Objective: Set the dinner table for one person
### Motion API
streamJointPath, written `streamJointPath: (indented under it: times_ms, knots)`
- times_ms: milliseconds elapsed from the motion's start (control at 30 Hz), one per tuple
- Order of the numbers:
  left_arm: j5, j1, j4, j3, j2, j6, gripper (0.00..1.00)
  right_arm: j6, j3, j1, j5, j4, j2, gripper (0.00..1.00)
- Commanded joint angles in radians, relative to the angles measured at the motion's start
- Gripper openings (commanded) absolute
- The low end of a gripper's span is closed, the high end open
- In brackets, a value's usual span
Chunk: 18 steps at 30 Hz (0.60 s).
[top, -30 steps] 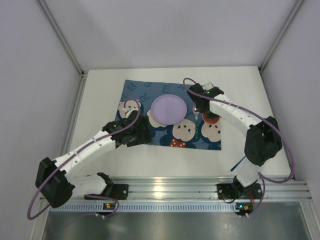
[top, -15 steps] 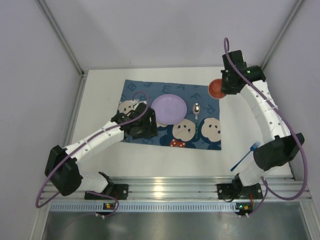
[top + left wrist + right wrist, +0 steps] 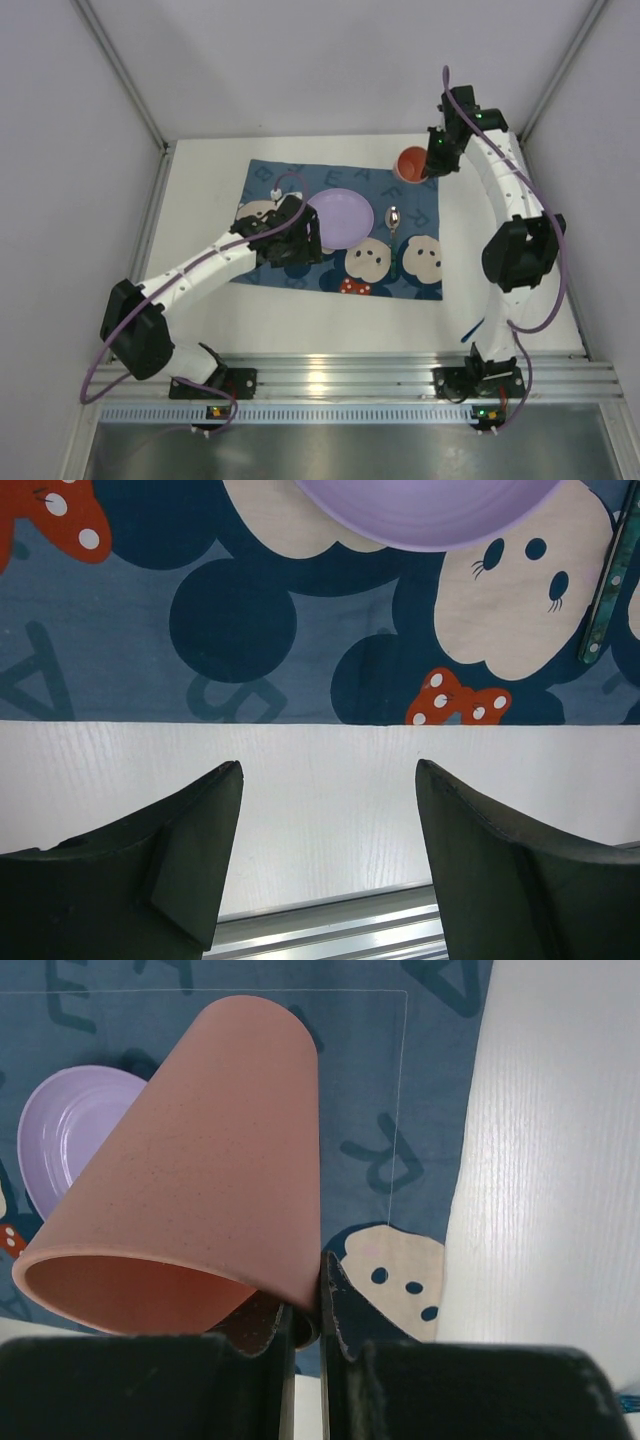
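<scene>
My right gripper point(image 3: 305, 1312) is pinched tight on the rim of the orange cup point(image 3: 200, 1190). The cup is tilted, out past the purple plate point(image 3: 340, 217) on its far right side. My left gripper point(image 3: 330, 780) is spread wide and holds nothing, just near-left of the plate. The dinner table point(image 3: 200, 190) lies under the plate and its mouse mat point(image 3: 275, 178). The pinch is thin, so I think the cup could slip, tip over when I let go, or roll into the spoon point(image 3: 393, 217) right of the plate.
</scene>
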State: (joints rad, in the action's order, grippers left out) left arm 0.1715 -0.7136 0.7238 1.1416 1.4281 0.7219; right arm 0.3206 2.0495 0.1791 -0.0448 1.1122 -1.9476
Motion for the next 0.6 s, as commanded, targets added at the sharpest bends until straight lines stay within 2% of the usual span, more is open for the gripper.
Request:
streamJointPath:
  times_ms: [0,100,267,567]
  knots:
    - [0.002,0.005,0.006,0.037,-0.009,-0.015,0.75,0.023,0.078,-0.026,-0.063,-0.025,-0.056,0.0]
    - [0.013,0.005,0.005,0.0,-0.034,0.0,0.75,0.031,0.084,-0.032,-0.084,-0.025,-0.105,0.0]
    - [0.017,0.009,0.0,-0.065,-0.078,0.027,0.75,0.049,0.089,-0.039,-0.026,-0.008,-0.16,0.0]
    - [0.019,0.023,0.008,-0.072,-0.09,0.019,0.75,0.078,0.172,-0.055,0.071,0.109,-0.281,0.0]
